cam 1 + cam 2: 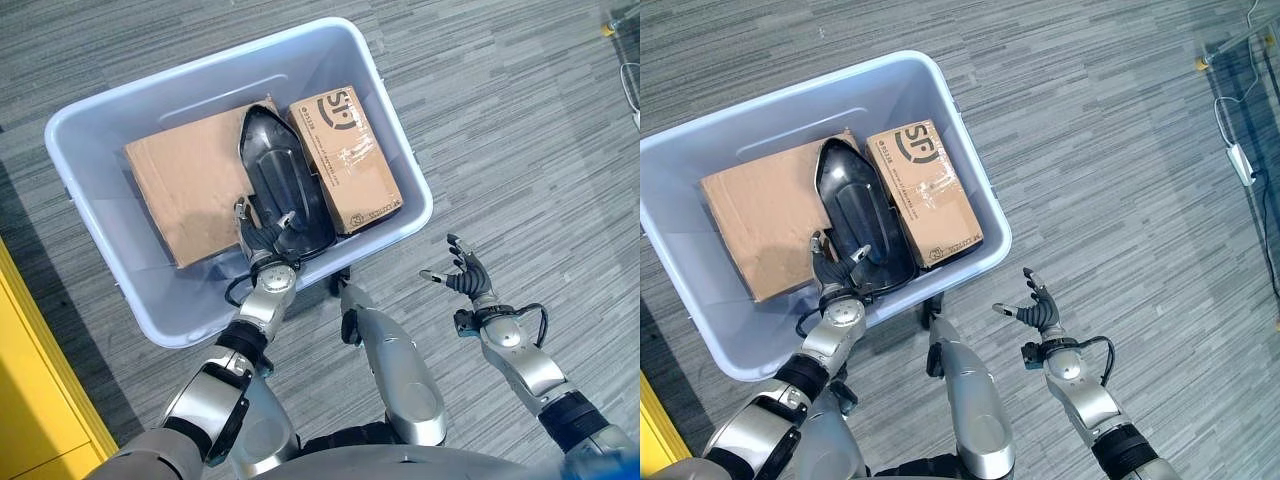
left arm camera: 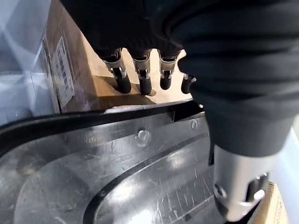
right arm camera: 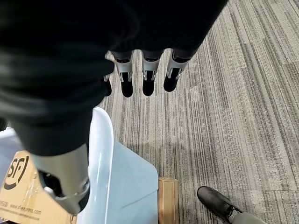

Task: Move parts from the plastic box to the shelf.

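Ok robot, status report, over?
Left hand on glossy black plastic shell part, grip unclear. Right hand open over carpet. Part lying on cardboard boxes in pale plastic box.

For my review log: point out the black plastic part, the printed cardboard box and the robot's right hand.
black plastic part (image 1: 275, 170): left eye view, middle of its glossy upper face.
printed cardboard box (image 1: 352, 165): left eye view, centre of its top face.
right hand (image 1: 1041, 312): right eye view, on the palm.

**Silver Arms, Dark-Tipped Fingers**

The humanoid's left arm (image 1: 262, 308) and right arm (image 1: 520, 362) have smooth silver-grey shells broken by black joint bands. Dark ribbed covers wrap the left hand (image 1: 262, 240) and right hand (image 1: 468, 275), whose silver fingers end in dark tips.
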Controlling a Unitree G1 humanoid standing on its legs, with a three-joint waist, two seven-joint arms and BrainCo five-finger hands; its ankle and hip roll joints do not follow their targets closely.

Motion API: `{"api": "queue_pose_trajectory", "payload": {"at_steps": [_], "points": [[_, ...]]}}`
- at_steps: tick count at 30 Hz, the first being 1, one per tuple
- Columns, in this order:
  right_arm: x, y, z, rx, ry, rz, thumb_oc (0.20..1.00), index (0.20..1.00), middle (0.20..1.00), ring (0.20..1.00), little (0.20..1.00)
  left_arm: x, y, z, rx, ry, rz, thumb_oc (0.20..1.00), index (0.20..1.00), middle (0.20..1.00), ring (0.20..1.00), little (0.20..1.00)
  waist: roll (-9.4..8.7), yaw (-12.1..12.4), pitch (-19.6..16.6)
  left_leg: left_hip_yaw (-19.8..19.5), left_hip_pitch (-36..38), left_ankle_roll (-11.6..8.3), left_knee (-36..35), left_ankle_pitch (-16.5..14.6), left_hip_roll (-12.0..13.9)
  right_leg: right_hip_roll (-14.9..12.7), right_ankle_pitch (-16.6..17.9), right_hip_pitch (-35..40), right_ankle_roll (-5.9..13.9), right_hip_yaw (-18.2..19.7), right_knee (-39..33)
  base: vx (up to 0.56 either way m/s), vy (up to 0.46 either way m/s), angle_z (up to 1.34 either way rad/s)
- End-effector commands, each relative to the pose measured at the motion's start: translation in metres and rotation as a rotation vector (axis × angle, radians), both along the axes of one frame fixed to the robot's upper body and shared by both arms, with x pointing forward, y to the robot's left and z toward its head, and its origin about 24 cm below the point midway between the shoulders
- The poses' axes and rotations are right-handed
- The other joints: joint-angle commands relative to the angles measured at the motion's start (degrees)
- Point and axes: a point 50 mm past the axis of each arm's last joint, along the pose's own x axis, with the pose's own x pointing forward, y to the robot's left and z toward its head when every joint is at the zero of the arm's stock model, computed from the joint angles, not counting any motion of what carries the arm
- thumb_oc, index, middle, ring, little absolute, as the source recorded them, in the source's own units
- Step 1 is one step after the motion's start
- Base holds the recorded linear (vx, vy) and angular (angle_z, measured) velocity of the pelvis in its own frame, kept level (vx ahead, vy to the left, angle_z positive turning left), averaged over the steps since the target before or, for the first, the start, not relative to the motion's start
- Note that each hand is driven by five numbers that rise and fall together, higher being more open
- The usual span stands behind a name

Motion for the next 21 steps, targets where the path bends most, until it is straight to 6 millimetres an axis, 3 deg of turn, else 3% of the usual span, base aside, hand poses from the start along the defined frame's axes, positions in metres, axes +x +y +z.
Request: {"api": "queue_pose_trajectory", "payload": {"at_steps": [1,5,9,12,21], "points": [[0.007,0.009,0.015,0.056,-0.062,0.014,1.000,1.000,1.000,1.000,1.000,0.000,0.029,-0.009,0.073,0.144,0.082,1.000,1.000,1.000,1.000,1.000,-5.45,0.01,-0.16,-3.36,-8.70,-3.55,7.11,0.00,4.76,-4.12,-9.09,-0.49,5.60,-2.17,8.97,0.02,-0.094,0.05],[0.012,0.012,0.023,0.103,-0.086,0.005,1.000,1.000,1.000,1.000,1.000,-0.003,0.046,-0.011,0.374,0.339,0.188,1.000,1.000,1.000,1.000,1.000,-6.13,-0.72,-0.16,-3.60,-9.97,-3.83,7.02,0.69,5.41,-4.05,-8.94,-2.27,5.43,-2.03,9.83,0.02,-0.076,0.01],[0.016,0.014,0.031,0.135,-0.110,-0.001,1.000,1.000,1.000,1.000,1.000,-0.003,0.053,-0.012,0.366,0.390,0.247,1.000,1.000,1.000,1.000,1.000,-6.28,-1.46,-0.16,-3.57,-10.55,-3.93,6.84,0.87,5.43,-4.01,-9.18,-3.53,5.33,-1.91,10.42,0.02,-0.046,-0.02],[0.018,0.016,0.033,0.151,-0.112,-0.001,1.000,1.000,1.000,1.000,1.000,-0.002,0.053,-0.009,0.454,0.387,0.258,1.000,1.000,1.000,1.000,1.000,-6.21,-1.70,-0.16,-3.54,-11.05,-3.93,7.08,0.79,5.53,-4.14,-9.11,-4.31,5.23,-1.97,10.59,0.02,-0.036,-0.03],[0.015,0.013,0.032,0.144,-0.098,-0.010,1.000,1.000,1.000,1.000,1.000,-0.001,0.044,-0.015,0.451,0.397,0.155,1.000,1.000,1.000,1.000,1.000,-5.37,-2.30,-0.16,-3.47,-12.31,-3.86,7.11,0.92,5.03,-4.50,-9.26,-6.80,5.07,-1.34,11.72,0.01,-0.007,0.00]]}}
